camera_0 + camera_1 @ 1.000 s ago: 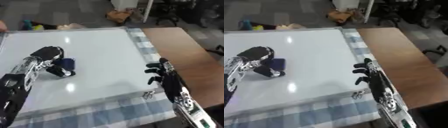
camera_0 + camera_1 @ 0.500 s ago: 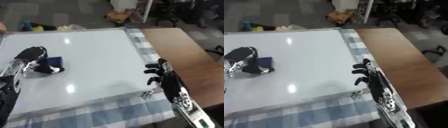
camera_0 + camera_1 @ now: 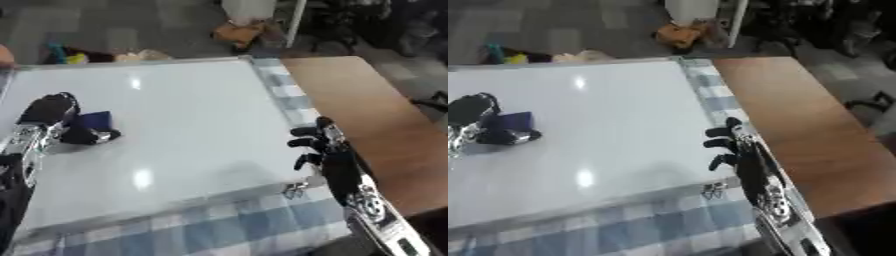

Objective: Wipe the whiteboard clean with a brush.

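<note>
The brush point(image 3: 87, 128), a dark blue block, now sits far over on the left side of the whiteboard point(image 3: 192, 110), pressed flat to the surface under my left hand point(image 3: 51, 111). A second ago it was noticeably nearer the board's middle, so I have swept it leftward across the white surface in that time, and half a second ago it was already close to where it is now, which tells me the stroke is running out near the left edge. My left hand has the brush between its fingers and thumb, holding it against the board. I can make out no marks on the whiteboard from here, only ceiling glare in a few bright spots, so I judge most of the wiping is done, or that what ink remains lies outside what I can see. My right hand point(image 3: 325, 150) has hardly moved: it hovers idle at the board's right edge, fingers loosely bent, holding nothing, above the checked cloth point(image 3: 201, 230) that covers the table point(image 3: 367, 100) beneath the board.
</note>
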You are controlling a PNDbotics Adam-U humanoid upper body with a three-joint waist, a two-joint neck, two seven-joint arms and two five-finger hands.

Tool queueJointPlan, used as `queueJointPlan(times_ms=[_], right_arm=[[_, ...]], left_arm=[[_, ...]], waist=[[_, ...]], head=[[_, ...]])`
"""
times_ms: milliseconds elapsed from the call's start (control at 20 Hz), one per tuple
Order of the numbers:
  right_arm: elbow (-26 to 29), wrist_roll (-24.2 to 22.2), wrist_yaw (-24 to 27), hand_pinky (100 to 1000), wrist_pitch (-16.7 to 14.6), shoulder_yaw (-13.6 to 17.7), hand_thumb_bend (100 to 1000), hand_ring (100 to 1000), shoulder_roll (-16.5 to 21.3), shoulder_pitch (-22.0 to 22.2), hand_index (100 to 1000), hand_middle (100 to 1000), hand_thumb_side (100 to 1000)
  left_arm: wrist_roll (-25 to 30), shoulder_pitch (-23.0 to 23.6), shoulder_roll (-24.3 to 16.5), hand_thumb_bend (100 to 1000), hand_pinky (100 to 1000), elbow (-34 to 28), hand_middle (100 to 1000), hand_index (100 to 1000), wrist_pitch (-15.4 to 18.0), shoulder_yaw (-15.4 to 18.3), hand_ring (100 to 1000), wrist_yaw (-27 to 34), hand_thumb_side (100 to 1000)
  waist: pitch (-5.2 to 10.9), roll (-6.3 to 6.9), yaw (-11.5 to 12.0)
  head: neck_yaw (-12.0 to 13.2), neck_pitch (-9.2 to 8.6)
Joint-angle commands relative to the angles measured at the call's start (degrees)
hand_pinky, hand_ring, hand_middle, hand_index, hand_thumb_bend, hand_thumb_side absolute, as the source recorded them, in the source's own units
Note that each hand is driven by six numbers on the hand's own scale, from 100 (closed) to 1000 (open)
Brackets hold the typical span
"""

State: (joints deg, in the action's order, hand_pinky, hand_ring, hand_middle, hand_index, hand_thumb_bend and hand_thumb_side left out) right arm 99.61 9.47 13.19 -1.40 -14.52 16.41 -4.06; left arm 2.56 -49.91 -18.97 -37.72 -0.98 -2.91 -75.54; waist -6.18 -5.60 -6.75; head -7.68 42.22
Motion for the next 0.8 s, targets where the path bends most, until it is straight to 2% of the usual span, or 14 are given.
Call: queueJointPlan(times_ms=[50, 450, 800], right_arm=[[0.85, 0.00, -0.25, 379, 0.02, 0.38, 100, 689, 0.86, -0.53, 659, 704, 1000], [0.83, 0.04, -0.31, 380, -0.01, 0.45, 100, 689, 0.97, -0.46, 659, 705, 1000], [0.85, 0.00, -0.28, 380, 0.00, 0.43, 100, 689, 0.89, -0.42, 659, 705, 1000]], left_arm=[[0.02, 2.50, -3.28, 760, 627, 4.76, 585, 274, -1.72, -0.35, 652, -1.59, 732], [-1.63, 3.45, -6.03, 756, 626, 5.33, 581, 273, -4.71, 1.13, 649, 0.23, 727], [-0.70, 3.37, -4.75, 788, 625, 4.41, 576, 272, -2.98, -0.14, 646, 1.36, 684]], waist=[[-0.19, -0.03, 0.27], [-0.13, 0.13, 0.73], [-0.08, 0.00, 0.39]], head=[[-0.06, -0.26], [-0.22, -0.25], [-0.10, -0.23]])
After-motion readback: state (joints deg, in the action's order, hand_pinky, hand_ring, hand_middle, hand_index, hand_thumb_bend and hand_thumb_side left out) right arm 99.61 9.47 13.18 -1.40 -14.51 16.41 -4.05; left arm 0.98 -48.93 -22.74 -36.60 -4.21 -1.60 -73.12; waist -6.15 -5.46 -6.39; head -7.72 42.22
